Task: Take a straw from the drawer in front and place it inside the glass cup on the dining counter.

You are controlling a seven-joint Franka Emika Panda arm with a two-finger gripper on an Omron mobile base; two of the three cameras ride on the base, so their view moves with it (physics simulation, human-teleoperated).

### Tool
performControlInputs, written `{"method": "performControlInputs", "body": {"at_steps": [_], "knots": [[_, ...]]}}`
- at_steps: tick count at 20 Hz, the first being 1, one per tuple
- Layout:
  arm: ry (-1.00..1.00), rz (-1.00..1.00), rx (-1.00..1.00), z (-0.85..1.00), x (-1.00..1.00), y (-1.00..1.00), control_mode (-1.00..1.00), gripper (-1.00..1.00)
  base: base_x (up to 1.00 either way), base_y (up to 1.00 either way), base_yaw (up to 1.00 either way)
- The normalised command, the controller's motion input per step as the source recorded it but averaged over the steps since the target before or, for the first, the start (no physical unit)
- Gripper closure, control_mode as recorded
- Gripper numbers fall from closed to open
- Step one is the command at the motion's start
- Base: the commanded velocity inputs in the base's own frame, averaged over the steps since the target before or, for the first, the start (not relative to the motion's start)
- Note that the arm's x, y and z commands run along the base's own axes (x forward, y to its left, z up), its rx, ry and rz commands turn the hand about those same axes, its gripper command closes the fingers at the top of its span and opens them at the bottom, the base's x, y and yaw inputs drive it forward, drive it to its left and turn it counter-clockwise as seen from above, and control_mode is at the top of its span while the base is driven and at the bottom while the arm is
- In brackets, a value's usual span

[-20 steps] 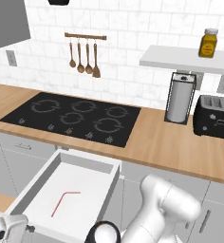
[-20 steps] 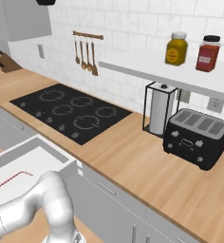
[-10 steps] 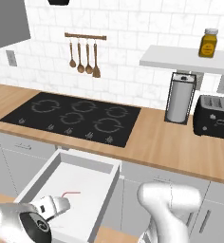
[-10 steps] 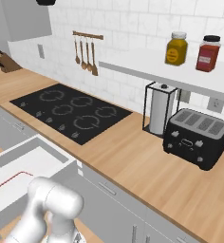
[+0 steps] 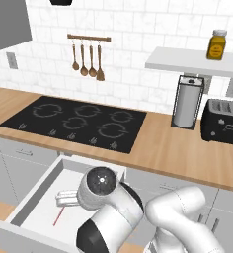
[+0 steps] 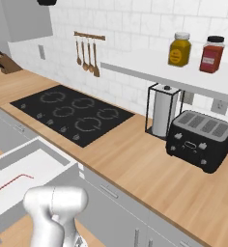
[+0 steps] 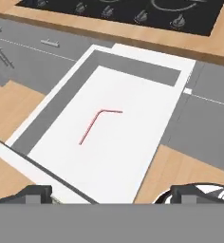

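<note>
We begin with the biggest thing: the wood-topped table point(image 5: 173, 148) along the wall, which carries the black cooktop point(image 5: 79, 122), the paper towel holder point(image 5: 187, 102) and the toaster point(image 6: 200, 139) toward its right end. Under its front edge the drawer point(image 7: 64, 97) stands pulled out, white inside.

The straw point(image 7: 96, 123) lies flat on the drawer floor, about in the middle, well apart from all four walls. It is bent: the long part runs slantwise from the front left side toward the back, and a short part turns off toward the right at the back end. Nothing else lies in the drawer.

The tool point(image 7: 111, 192) hangs above the front edge of the drawer, with its two dark tips spread wide and holding nothing. From it, the straw lies ahead and below, slightly to the left of the middle between the tips, as the hand view shows. We judge that the next move is a descent forward into the drawer, and that the tips should close across the long slanted part, so the hand may need to turn.

Nothing stands between the tool and the straw. The front wall of the drawer is close under the tool and could be hit on the way down.
</note>
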Motion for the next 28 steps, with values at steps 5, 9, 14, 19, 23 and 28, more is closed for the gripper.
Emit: {"method": "performControlInputs", "body": {"at_steps": [5,9,14,19,23,28], "knots": [[0.54,-0.25,0.11,0.28,0.25,-0.02,-1.0,-1.0,0.0,0.0,0.0],[0.27,-0.33,0.04,-0.06,0.24,0.0,-1.0,-1.0,0.0,0.0,0.0],[-0.05,-0.41,0.0,-0.41,0.25,0.01,-1.0,-1.0,0.0,0.0,0.0],[0.03,-0.19,0.09,-0.38,0.34,-0.25,-1.0,-1.0,0.0,0.0,0.0],[0.13,-0.04,0.06,-0.42,0.68,-0.01,-1.0,-1.0,0.0,0.0,0.0],[0.02,-0.01,0.0,-0.47,0.51,0.06,-1.0,-1.0,0.0,0.0,0.0]]}}
